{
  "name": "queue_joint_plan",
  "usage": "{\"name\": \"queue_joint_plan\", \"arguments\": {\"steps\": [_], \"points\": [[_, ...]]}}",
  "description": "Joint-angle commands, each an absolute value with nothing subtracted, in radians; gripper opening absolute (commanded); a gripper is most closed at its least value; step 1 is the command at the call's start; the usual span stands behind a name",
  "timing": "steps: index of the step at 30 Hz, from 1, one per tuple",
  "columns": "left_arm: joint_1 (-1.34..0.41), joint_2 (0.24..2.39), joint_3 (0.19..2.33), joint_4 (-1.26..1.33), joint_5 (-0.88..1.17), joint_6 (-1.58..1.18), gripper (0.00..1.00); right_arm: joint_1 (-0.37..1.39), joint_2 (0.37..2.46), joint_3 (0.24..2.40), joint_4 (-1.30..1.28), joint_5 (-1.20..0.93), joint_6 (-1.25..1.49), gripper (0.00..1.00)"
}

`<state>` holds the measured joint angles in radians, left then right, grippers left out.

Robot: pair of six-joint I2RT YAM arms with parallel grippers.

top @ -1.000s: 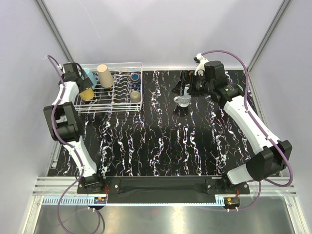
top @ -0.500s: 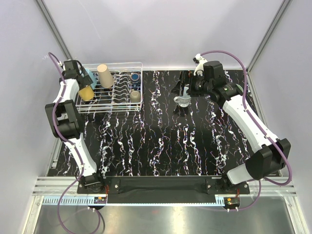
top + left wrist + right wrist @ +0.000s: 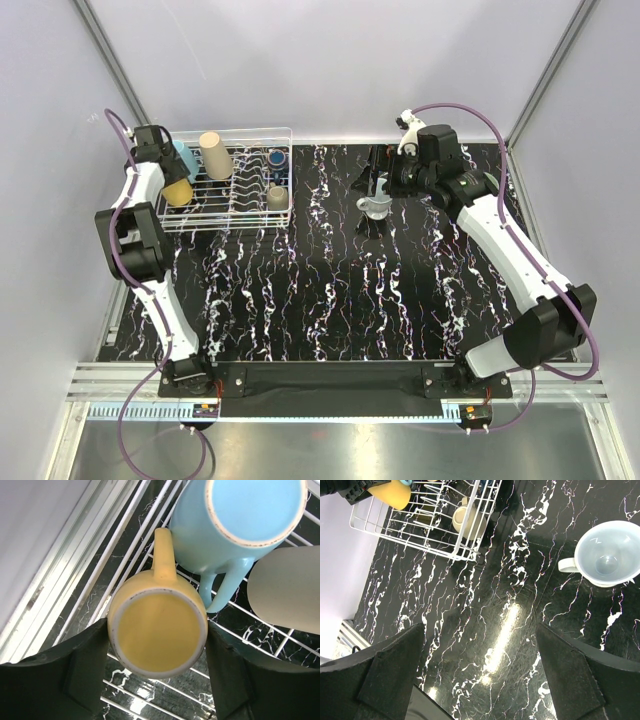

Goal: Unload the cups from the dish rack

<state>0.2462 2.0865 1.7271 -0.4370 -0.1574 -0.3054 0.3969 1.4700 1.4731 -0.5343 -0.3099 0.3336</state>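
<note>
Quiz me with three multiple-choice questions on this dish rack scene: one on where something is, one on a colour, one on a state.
1. Where is the yellow mug?
A. on the table
B. on the floor
C. in the dish rack, between the left claw's fingers

2. What colour is the mug beside it?
A. pale blue
B. red
C. black

3. How does the mug on the table stand?
A. upside down
B. upright
C. on its side

Answers: C, rack wires show beneath it; A, the left wrist view shows it; B, its open mouth faces up from the table.
</note>
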Motion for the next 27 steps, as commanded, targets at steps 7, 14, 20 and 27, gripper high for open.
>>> {"name": "queue_joint_plan", "arguments": {"steps": [7,14,20,27], "points": [[0.252,1.99,1.715,-0.456,-0.137,-0.291,0.0,0.406,1.407,1.457,-0.488,-0.322,0.344,1.0],[0.247,1.916,1.684,-0.489,-0.152,-0.291,0.0,0.405,1.407,1.427,-0.474,-0.327,0.362,1.0],[0.247,1.879,1.654,-0.512,-0.147,-0.29,0.0,0.407,1.436,1.41,-0.453,-0.347,0.377,1.0],[0.236,1.845,1.647,-0.543,-0.114,-0.288,0.0,0.411,1.476,1.396,-0.417,-0.364,0.388,1.0]]}}
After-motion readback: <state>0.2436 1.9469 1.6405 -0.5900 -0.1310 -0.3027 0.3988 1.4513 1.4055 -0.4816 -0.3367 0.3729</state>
